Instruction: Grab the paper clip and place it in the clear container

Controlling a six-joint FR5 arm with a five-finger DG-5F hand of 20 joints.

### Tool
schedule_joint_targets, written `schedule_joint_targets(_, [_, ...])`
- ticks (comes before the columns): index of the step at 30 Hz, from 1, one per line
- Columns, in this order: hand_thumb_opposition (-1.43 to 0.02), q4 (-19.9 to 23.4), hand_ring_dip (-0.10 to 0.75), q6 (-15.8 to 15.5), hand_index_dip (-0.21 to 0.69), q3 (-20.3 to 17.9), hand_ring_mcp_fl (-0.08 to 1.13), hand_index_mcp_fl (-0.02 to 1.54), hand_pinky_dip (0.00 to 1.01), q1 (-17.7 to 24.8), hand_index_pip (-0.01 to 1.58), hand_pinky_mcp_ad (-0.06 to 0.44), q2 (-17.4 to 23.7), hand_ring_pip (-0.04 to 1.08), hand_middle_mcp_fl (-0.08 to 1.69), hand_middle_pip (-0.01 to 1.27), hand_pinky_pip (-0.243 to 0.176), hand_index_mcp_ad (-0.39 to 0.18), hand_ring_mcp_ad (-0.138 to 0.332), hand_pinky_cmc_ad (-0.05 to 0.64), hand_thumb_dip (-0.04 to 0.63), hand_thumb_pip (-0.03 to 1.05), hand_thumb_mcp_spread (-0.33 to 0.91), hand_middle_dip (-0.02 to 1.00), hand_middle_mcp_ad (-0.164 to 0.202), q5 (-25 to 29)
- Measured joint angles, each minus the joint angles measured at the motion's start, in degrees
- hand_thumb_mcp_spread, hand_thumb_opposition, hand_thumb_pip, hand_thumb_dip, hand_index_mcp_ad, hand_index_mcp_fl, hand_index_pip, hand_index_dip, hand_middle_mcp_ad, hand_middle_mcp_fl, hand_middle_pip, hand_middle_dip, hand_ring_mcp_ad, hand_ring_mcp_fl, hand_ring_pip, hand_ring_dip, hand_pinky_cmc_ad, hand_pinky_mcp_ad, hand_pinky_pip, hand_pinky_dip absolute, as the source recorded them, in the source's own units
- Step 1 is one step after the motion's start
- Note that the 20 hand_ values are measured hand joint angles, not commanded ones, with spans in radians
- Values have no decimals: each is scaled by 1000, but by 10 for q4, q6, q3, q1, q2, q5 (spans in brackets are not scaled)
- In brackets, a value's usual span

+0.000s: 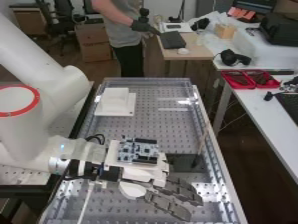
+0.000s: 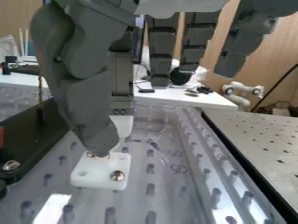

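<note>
High view: above the surface's (image 1: 174, 135) near end, slanting down toward far
Wrist view: close beside the hand (image 1: 181, 190)
Both views: hand, surface

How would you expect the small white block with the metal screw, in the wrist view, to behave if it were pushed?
The white block would probably barely shift, since the metal screw in it suggests that it is fastened down. It looks stiff, with straight, undistorted sides. Its low, flat shape makes tipping unlikely.

No readable text, labels, brands, numbers or signs on anything in either view.
</note>
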Motion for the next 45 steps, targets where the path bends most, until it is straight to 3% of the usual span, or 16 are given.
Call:
schedule_joint_targets(14, [-906, 11, 91, 14, 103, -10, 113, 531, 195, 2, 1447, 248, 10, 106, 304, 124, 68, -169, 89, 328, 251, 522, 567, 202, 61, 4])
schedule_joint_targets(26, [-906, 43, 89, 48, 96, -54, 113, 581, 195, 20, 1407, 246, 68, 110, 314, 124, 68, -171, 94, 328, 251, 517, 569, 202, 63, 11])
schedule_joint_targets(32, [-908, 85, 89, 87, 96, -100, 113, 583, 195, 66, 1410, 265, 107, 110, 316, 126, 68, -171, 96, 328, 251, 517, 571, 202, 63, 16])
schedule_joint_targets(37, [-909, 123, 89, 122, 96, -134, 113, 585, 190, 127, 1393, 265, 135, 106, 316, 124, 70, -171, 96, 330, 251, 510, 574, 202, 65, 19])
schedule_joint_targets(45, [-909, 154, 89, 164, 93, -151, 113, 585, 190, 219, 1391, 265, 148, 106, 316, 124, 70, -171, 99, 328, 251, 508, 574, 202, 68, 26])
